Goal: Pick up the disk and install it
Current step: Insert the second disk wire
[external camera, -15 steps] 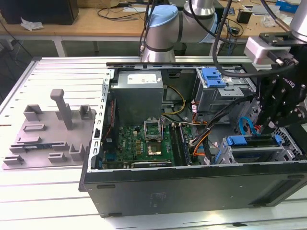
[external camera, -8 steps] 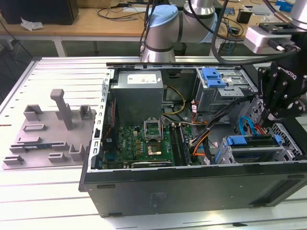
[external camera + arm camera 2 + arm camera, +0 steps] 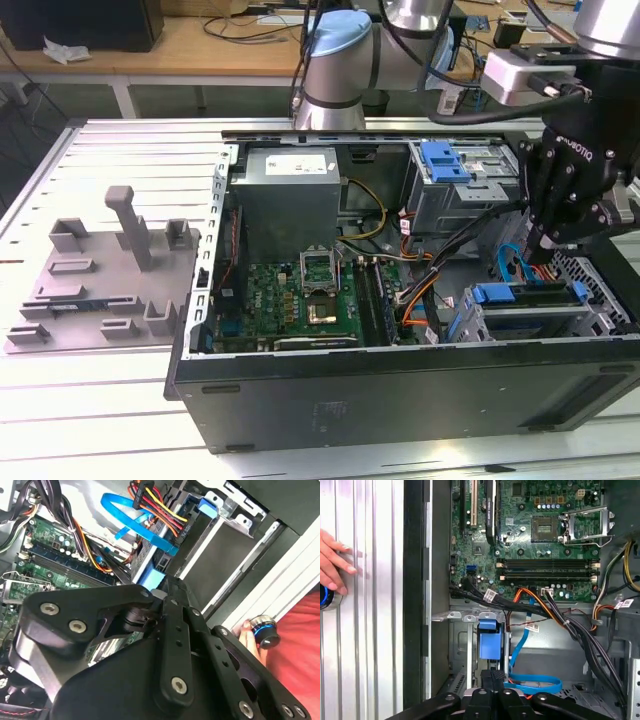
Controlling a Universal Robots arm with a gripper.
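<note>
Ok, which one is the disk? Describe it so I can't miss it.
Find the open computer case in the exterior view and go to that view's right end. Below the gripper, the blue-framed disk sits by the case's near wall. The other blue piece, a clip, tops the perforated cage farther back.

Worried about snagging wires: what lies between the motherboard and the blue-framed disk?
Orange and black cables cross between the motherboard and the disk, seen in the exterior view.

Silver-grey arm [image 3: 335, 95] with pale-blue joint caps, black cables and a black, screw-studded claw [image 3: 548, 238].
</note>
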